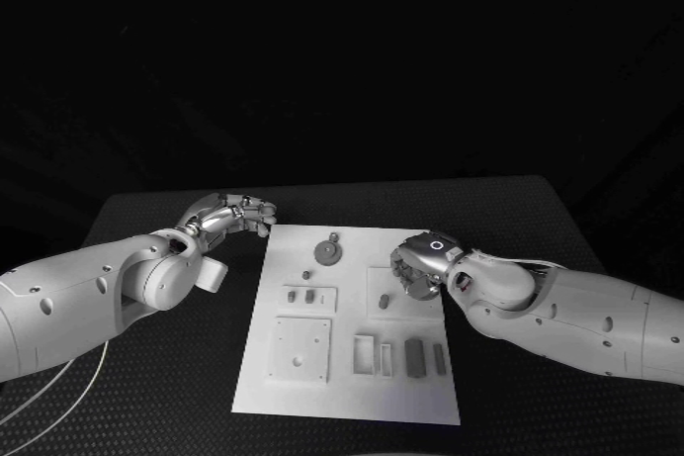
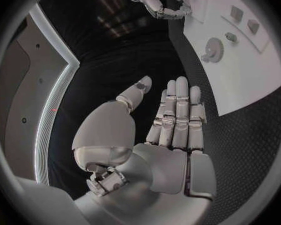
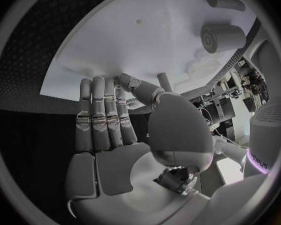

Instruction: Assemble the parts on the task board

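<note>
The white task board (image 1: 342, 392) lies in the middle of the black table. On it I see a grey gear (image 1: 329, 251), a small peg (image 1: 384, 301), two small pieces (image 1: 300, 297) and two dark bars (image 1: 415, 357). My left hand (image 1: 228, 217) hovers off the board's far left corner; the left wrist view shows this hand (image 2: 175, 120) with straight fingers and a bare palm. My right hand (image 1: 423, 264) is low over the board's right side, close to the peg. In the right wrist view this hand (image 3: 109, 120) has its fingers stretched out, with nothing in the palm.
A square plate (image 1: 300, 349) and two upright slots (image 1: 374, 355) sit at the near end of the board. Black table surface (image 1: 157, 377) surrounds the board. A round cylinder part (image 3: 218, 37) lies on its side on the board, nearer to me than my right hand.
</note>
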You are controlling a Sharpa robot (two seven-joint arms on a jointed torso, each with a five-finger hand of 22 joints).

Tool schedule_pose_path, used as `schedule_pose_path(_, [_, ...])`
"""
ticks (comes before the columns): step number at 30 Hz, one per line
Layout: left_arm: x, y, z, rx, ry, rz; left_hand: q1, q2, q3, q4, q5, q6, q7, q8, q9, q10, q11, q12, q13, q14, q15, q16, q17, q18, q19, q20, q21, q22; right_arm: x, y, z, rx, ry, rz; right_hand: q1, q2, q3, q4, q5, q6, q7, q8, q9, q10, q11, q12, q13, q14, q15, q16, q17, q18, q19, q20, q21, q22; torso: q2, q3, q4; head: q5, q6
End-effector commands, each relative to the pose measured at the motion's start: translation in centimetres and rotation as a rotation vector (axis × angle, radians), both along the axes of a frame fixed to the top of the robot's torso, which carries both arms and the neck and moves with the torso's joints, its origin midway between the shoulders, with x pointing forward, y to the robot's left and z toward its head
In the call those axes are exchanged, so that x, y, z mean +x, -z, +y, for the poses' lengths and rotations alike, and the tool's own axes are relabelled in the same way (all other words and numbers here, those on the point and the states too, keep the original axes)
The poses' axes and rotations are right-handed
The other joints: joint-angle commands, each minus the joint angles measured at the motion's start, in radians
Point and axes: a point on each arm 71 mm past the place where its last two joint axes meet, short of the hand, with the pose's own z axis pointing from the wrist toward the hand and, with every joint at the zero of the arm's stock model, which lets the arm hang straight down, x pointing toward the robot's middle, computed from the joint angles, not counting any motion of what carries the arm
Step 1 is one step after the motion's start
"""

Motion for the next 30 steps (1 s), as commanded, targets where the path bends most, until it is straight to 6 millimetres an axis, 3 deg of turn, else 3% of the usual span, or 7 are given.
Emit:
schedule_pose_path(1, [0.0,-0.1,-0.1,-0.004,0.006,-0.006,0.002,0.000,-0.008,0.000,0.005,-0.008,0.000,0.007,0.000,-0.003,0.000,0.004,0.001,0.009,-0.001,-0.006,0.001,0.006,0.005,-0.001,-0.005,0.001,-0.8,2.7,-1.0,-0.084,0.025,0.124,0.003,-0.009,0.006,0.000,0.006,0.009,-0.002,0.006,0.000,0.009,-0.001,0.003,-0.128,0.007,-0.001,0.003,0.002,0.009,0.007,0.000,0.006,0.001,0.000,0.0007,-0.0008,0.003,-0.002])
schedule_pose_path(30, [0.3,0.0,0.6,0.006,-0.012,-0.002,0.000,-0.002,-0.012,0.001,0.005,-0.016,0.003,0.004,-0.002,-0.005,0.000,0.003,0.001,0.012,-0.002,-0.010,0.006,0.005,0.008,-0.002,-0.009,0.003,0.7,-0.6,-1.3,-0.039,0.026,0.129,-0.007,-0.007,0.009,0.001,0.018,0.012,-0.002,0.005,0.002,0.012,-0.002,0.003,-0.118,0.011,-0.003,0.000,0.011,0.009,0.011,-0.002,0.006,0.006,0.000,-0.0014,-0.0002,0.006,-0.001])
